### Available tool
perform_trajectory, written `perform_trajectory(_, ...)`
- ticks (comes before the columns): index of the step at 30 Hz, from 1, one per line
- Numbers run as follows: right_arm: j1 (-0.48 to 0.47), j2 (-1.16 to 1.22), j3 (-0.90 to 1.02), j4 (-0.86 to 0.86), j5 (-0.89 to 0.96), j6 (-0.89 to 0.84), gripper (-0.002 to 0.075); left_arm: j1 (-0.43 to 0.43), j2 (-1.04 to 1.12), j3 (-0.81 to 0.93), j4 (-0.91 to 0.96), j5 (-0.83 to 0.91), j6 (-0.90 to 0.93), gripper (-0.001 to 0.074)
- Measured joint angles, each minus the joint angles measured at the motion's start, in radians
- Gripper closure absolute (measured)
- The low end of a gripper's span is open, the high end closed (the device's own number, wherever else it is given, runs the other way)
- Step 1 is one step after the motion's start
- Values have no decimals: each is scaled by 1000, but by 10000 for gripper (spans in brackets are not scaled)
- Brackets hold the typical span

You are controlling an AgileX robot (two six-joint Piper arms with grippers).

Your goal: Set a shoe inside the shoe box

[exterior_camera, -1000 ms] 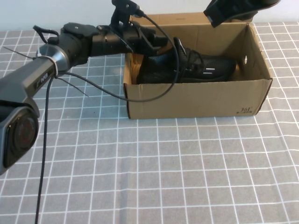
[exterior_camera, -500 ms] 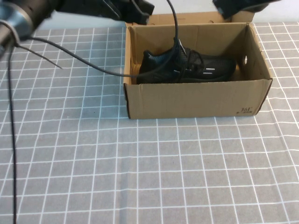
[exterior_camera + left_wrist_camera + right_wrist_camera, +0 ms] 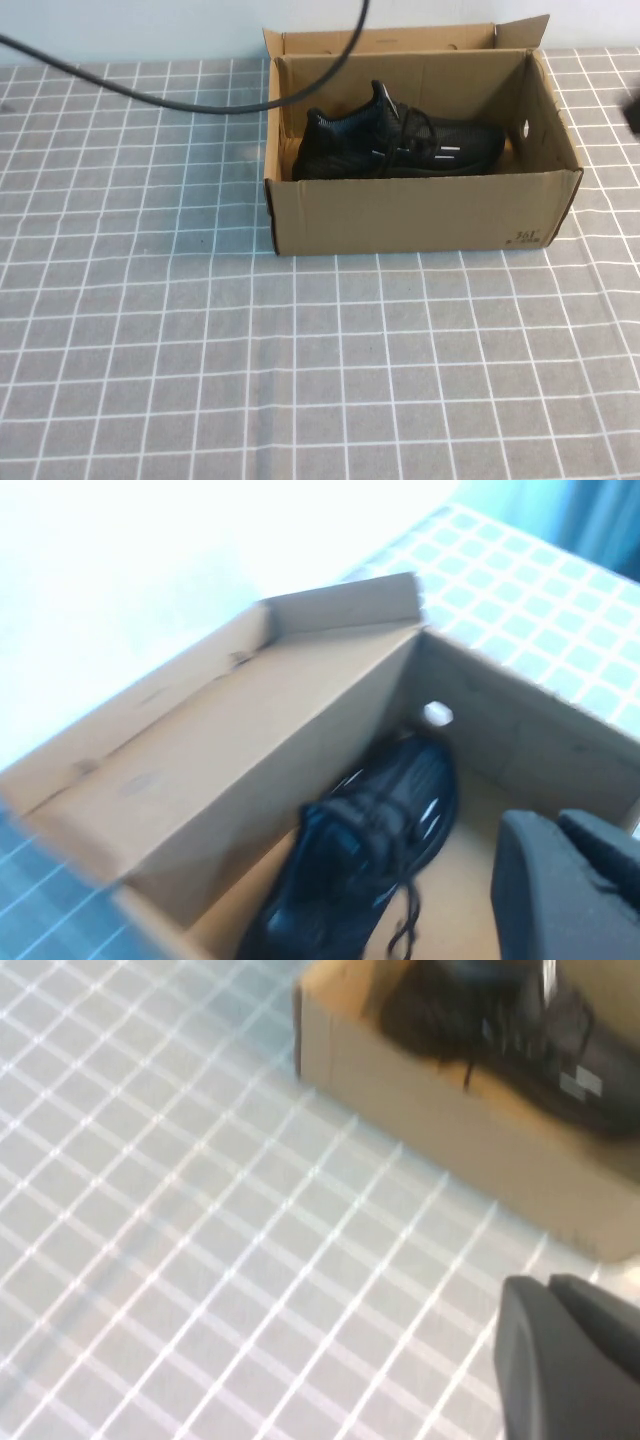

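Black shoe (image 3: 400, 140) boxed; left tool withdrawn upward

A bare test bench: grey grid-patterned tablecloth (image 3: 300, 380) against a plain pale wall (image 3: 150, 30).

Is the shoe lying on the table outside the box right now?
No, the shoe lies inside the open cardboard box, and neither the left pincer nor the right pincer holds it.
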State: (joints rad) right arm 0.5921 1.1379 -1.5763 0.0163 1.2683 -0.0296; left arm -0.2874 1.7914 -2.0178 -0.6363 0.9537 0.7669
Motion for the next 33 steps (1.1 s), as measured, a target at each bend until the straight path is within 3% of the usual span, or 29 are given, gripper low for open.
perform_trajectory(5, 0, -208, 202, 0, -18, 38, 742, 0, -207, 223, 118, -101, -57, 736)
perform_trajectory(14, 0, -611, 555, 2, -227, 53, 742, 0, -762, 974, 129, -533, -64, 736)
perform_trajectory(23, 0, -929, 923, 2, -674, 128, 742, 0, -1463, 1626, 65, -848, -65, 736)
perform_trajectory(27, 0, -975, 1065, 3, -889, 149, 742, 0, -1758, 1786, 18, -895, -65, 736)
perform_trajectory(33, 0, -953, 1150, 31, -1081, 152, 742, 0, -1758, 1836, -66, -888, -71, 736)
